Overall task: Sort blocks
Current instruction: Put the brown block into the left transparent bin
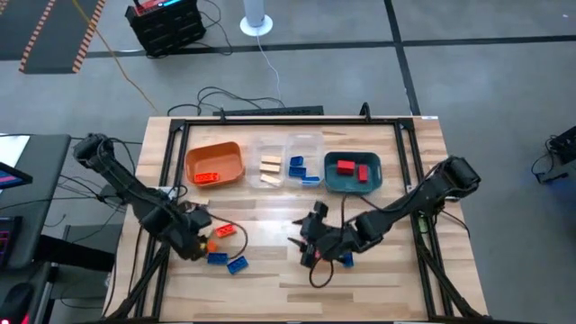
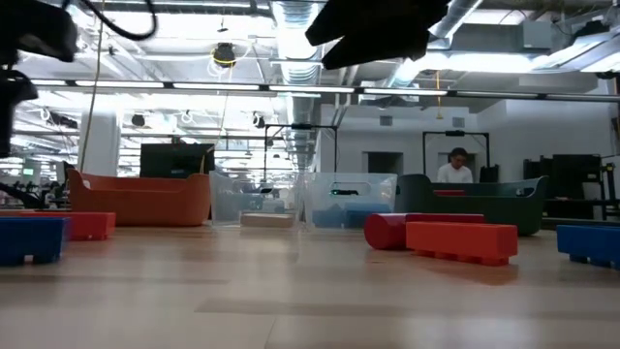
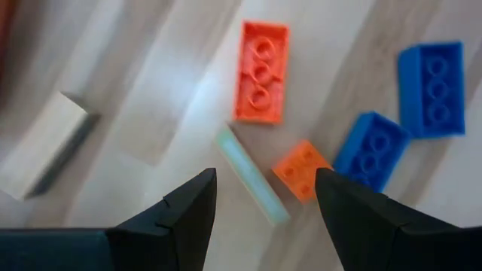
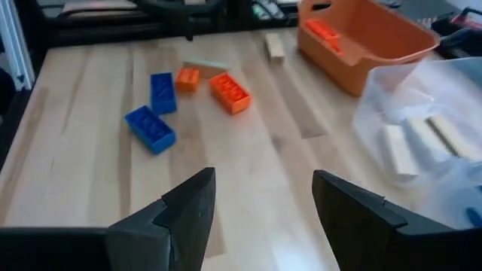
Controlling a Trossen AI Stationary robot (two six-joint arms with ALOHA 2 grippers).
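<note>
Low at centre-left, the left gripper (image 1: 200,236), fingers apart and empty, hovers over loose orange and blue blocks (image 1: 225,230). Right gripper (image 1: 310,245), also parted, holds nothing lower centre. Sorted blocks fill the trays (image 1: 214,164) above.

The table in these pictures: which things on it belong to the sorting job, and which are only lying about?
Belong to the job:
- loose orange blocks and blue blocks
- orange tray, clear trays, teal tray, with sorted blocks inside
- left pincer and right pincer, both open and empty

Only lying about:
- cables behind the table
- black box on the floor
</note>
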